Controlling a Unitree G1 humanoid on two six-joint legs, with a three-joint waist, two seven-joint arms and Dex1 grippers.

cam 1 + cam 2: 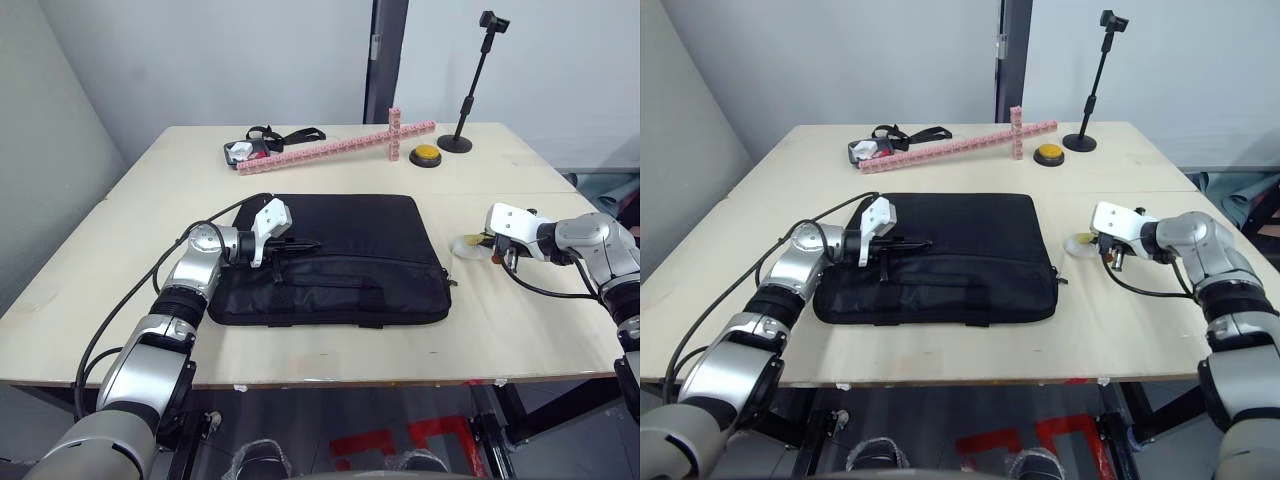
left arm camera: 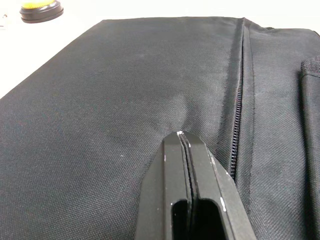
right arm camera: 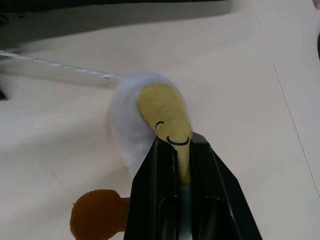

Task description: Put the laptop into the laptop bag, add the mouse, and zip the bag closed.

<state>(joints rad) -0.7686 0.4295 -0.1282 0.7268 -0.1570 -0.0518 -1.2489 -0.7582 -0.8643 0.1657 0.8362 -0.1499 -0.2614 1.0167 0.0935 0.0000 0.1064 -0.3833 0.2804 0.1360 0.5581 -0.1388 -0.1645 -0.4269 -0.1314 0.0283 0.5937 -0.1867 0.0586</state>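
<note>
The laptop bag is lying flat near the middle of the table, its strap handles toward my edge and its zipper line running across the top face. My left claw is resting on the bag's upper face, beside that zipper; in the left wrist view my two black fingers are pressed together with no gap between them, and the fabric is puckering slightly at their tip, though I cannot tell whether any cloth is caught between them. A black cable is looping from my left arm over the bag's corner.

To the right of the bag, apart from it, my right claw is closing on a white plush egg toy with a yellow face. In the right wrist view my fingers are sitting narrow, pinching the yellow part of the toy between them while the toy is lying on the table. A brown blob is showing just beside my fingers; I cannot tell what it is.

Farther back on the table, a long pink block stick is lying at a slant with a short upright piece at one end. A yellow button on a black base is sitting just beside that end, and a black stand with a small device on top is standing near it. A black strap with a small red and white object is lying at the stick's other end.
</note>
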